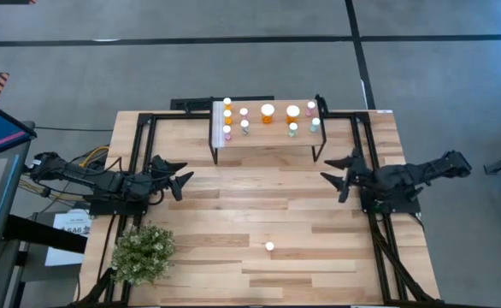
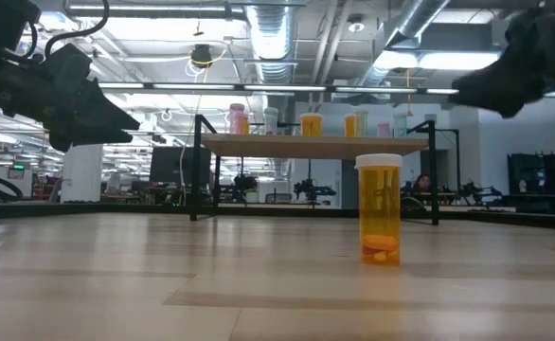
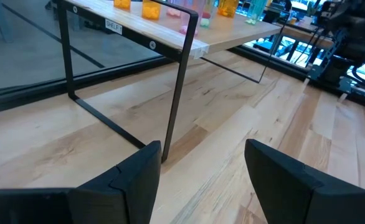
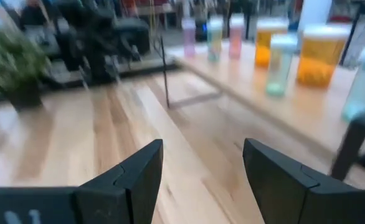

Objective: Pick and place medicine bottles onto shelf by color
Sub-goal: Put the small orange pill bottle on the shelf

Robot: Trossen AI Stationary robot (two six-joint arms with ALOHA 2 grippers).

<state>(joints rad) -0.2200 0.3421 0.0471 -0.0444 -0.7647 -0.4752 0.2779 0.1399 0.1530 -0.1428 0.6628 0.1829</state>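
Pale plank bench [image 1: 233, 214]: one orange medicine bottle [image 1: 269, 246] stands upright (cap up) toward the front, nearer the right end effector [image 1: 336, 181]; both end effectors, left [image 1: 179, 180] too, hover open, empty.

**Layout of the table**

The shelf [image 1: 268, 141] is placed at the far middle of the table [image 1: 233, 205], and most of the medicine bottles [image 1: 268, 113] are lined up on its top in short rows. One lone bottle [image 1: 269, 246] is set upright on the tabletop well in front of the shelf, toward the near edge. A potted plant [image 1: 143, 251] is found at the near left corner. The left gripper [image 1: 180, 180] is held left of the shelf, the right gripper [image 1: 336, 177] right of it, each pointed inward over bare tabletop.
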